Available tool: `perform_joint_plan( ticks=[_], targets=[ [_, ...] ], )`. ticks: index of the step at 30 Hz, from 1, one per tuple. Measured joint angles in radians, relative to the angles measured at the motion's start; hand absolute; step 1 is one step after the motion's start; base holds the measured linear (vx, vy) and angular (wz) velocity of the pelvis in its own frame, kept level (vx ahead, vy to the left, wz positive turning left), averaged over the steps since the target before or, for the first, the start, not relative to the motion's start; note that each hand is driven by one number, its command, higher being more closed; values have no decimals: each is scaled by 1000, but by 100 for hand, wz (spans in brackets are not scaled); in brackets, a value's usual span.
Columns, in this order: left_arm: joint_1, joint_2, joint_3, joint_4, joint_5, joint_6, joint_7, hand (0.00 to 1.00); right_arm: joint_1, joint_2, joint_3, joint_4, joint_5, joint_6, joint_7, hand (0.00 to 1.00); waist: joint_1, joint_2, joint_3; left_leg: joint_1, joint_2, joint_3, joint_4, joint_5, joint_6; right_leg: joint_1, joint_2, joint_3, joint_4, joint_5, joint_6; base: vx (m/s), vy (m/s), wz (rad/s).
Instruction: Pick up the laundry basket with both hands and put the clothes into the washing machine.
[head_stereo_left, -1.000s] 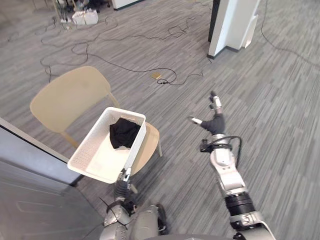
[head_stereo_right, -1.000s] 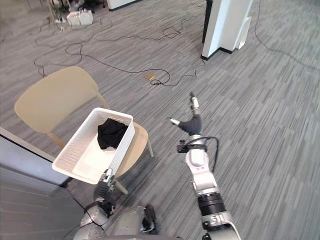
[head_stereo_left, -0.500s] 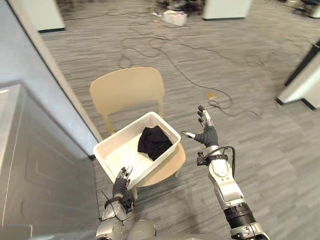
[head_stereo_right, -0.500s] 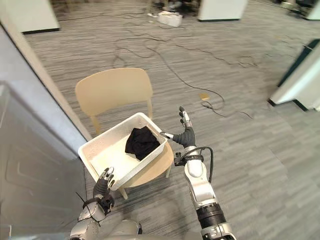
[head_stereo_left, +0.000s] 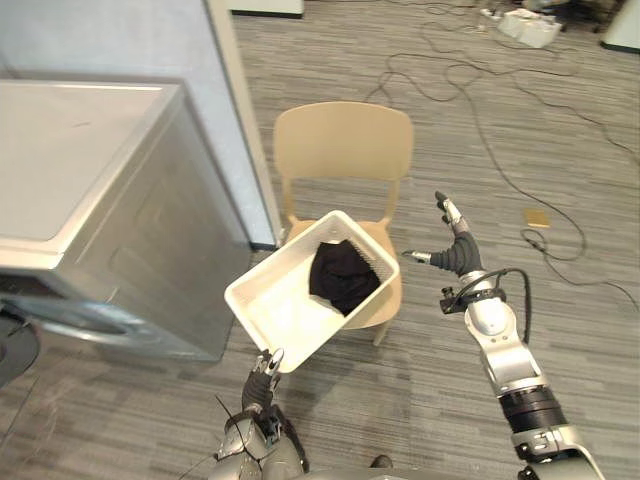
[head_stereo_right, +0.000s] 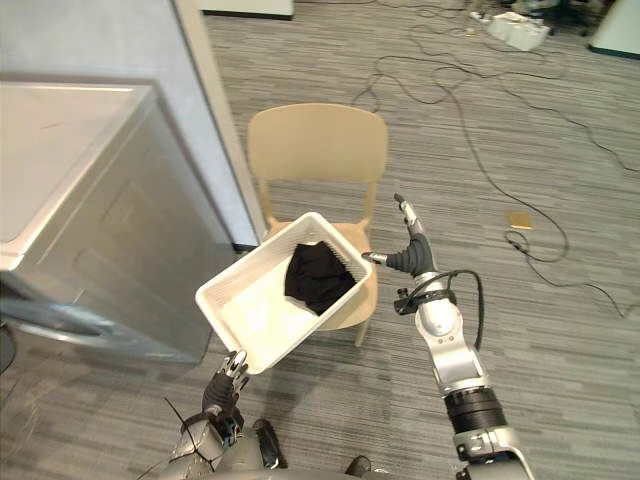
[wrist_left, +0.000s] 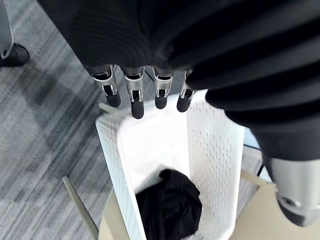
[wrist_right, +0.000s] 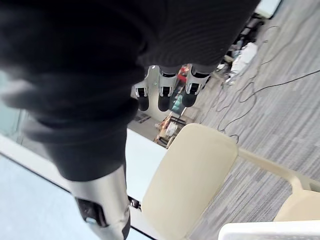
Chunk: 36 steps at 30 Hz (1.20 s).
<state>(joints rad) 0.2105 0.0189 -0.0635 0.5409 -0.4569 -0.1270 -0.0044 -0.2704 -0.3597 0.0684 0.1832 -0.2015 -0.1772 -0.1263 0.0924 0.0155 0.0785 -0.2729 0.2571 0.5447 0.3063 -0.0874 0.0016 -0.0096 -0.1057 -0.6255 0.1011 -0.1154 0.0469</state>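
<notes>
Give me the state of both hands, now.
Left hand: open, fingers straight at the near end of the laundry basket.
Right hand: open, holding nothing, off to the basket's side.

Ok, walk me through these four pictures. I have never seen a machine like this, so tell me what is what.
This is a humanoid robot with two arms and metal hands. The two wide pictures come from cameras in its head, looking down. The two close ones come from a camera on each wrist, looking along that hand. On the floor stands a chair, and on it sits a white laundry basket with a black garment inside. The grey box on the left is the washing machine. Nothing is held yet. The left hand reaches up at the basket's near corner with straight fingers. The right hand is open beside the basket and grips nothing.
</notes>
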Motion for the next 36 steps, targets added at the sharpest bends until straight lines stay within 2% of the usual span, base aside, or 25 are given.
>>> perform_joint_plan(
  ticks=[3, 4, 6, 8, 13, 16, 19, 25, 30, 36],
  targets=[
    [44, 19, 18, 0, 38, 2, -18, 0, -71, -55, 38, 123, -67, 11, 25, 0, 13, -5, 4, -11, -94, -59, -112, 67, 33, -6, -44, -77, -1, 16, 26, -47, 153, 89],
    [48, 22, 22, 1, 40, 2, -19, 0, -88, -63, 49, 142, -84, 11, 30, 0, 15, -5, 4, -18, -107, -68, -128, 82, 40, -12, -51, -92, -1, 20, 31, -29, 170, 73],
    [50, 39, 36, 0, 58, 7, -22, 0, -156, -86, 81, 235, -141, 11, 44, 0, 41, -8, 21, -30, -151, -105, -176, 120, 59, -15, -70, -141, -2, 30, 46, -13, 178, 63],
    [55, 46, 37, 1, 67, 9, -40, 0, -191, -87, 104, 285, -178, 14, 47, 0, 57, -12, 25, -30, -175, -119, -206, 134, 68, -16, -81, -157, -3, 36, 55, 3, 107, 37],
    [55, 31, 72, -3, 76, 8, -60, 0, -234, -87, 128, 352, -202, 26, 67, 0, 59, -22, 34, -16, -221, -130, -290, 172, 70, -30, -106, -170, -3, 50, 71, 11, 59, 12],
    [54, 34, 80, -20, 75, 8, -61, 0, -248, -104, 132, 420, -201, 31, 90, 0, 58, -30, 44, -6, -237, -138, -338, 195, 70, -35, -108, -176, -7, 52, 74, 4, -1, 7],
    [52, 33, 86, -30, 75, 7, -61, 0, -268, -128, 143, 461, -201, 33, 118, 0, 59, -29, 45, -7, -242, -148, -358, 210, 77, -39, -106, -185, -7, 52, 74, 24, -30, 9],
    [48, 32, 95, -31, 76, 8, -87, 0, -373, -181, 211, 599, -200, 51, 194, 0, 62, -27, 53, -7, -241, -167, -362, 221, 67, -32, -98, -197, -15, 52, 73, 29, -54, 5],
    [44, 32, 91, -43, 76, 10, -105, 0, -450, -219, 276, 685, -192, 72, 241, 0, 71, -13, 97, -36, -232, -174, -370, 235, 56, -65, -88, -193, -15, 53, 68, 1, -44, -3],
    [41, 23, 94, -71, 70, 11, -104, 0, -587, -228, 337, 786, -194, 80, 260, 0, 89, 5, 170, -75, -221, -175, -377, 257, 78, -111, -76, -187, -15, 56, 61, 41, -53, -6]
  ],
)
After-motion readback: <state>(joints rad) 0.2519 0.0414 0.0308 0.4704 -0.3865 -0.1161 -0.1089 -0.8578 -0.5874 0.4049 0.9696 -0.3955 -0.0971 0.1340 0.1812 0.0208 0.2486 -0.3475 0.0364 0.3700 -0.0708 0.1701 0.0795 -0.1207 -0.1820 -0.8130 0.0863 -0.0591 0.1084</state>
